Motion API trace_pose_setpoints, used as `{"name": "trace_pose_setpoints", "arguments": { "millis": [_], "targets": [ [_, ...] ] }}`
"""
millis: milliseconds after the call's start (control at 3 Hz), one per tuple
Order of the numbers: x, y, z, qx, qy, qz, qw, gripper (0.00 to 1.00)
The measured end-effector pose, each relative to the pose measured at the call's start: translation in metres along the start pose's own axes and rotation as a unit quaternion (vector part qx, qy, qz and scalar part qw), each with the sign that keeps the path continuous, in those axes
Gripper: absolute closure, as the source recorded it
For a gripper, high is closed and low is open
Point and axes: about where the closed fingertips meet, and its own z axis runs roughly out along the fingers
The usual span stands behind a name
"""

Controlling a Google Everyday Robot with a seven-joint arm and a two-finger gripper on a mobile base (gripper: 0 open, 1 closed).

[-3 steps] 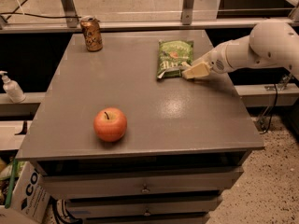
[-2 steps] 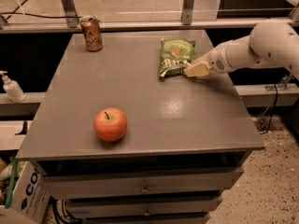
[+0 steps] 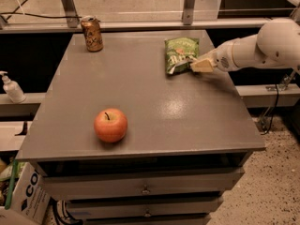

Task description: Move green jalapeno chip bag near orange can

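Note:
The green jalapeno chip bag (image 3: 180, 54) lies at the back right of the grey table (image 3: 154, 107), its near right corner raised a little. My gripper (image 3: 198, 65) reaches in from the right on a white arm and is shut on that corner of the bag. The orange can (image 3: 92, 33) stands upright at the table's back left corner, well to the left of the bag.
A red-orange apple (image 3: 110, 124) sits on the front left of the table. A metal rail (image 3: 140, 25) runs behind the table. A white pump bottle (image 3: 11, 87) stands on a ledge at the left. Drawers (image 3: 145, 189) are under the tabletop.
The gripper and the chip bag have shifted slightly right and back together, and the bag's near corner has lifted. The can and the apple have not moved.

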Motion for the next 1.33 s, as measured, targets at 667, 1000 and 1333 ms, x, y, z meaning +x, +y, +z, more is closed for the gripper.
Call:
{"name": "trace_pose_setpoints", "arguments": {
  "millis": [667,1000,1333],
  "targets": [
    [-0.058,0.0,-0.031,-0.006,-0.073,-0.003,0.9973,1.0],
    [-0.071,0.022,-0.014,-0.032,-0.083,-0.016,0.9959,1.0],
    [-0.083,0.041,0.012,-0.049,-0.089,-0.035,0.9942,1.0]
  ]
}}
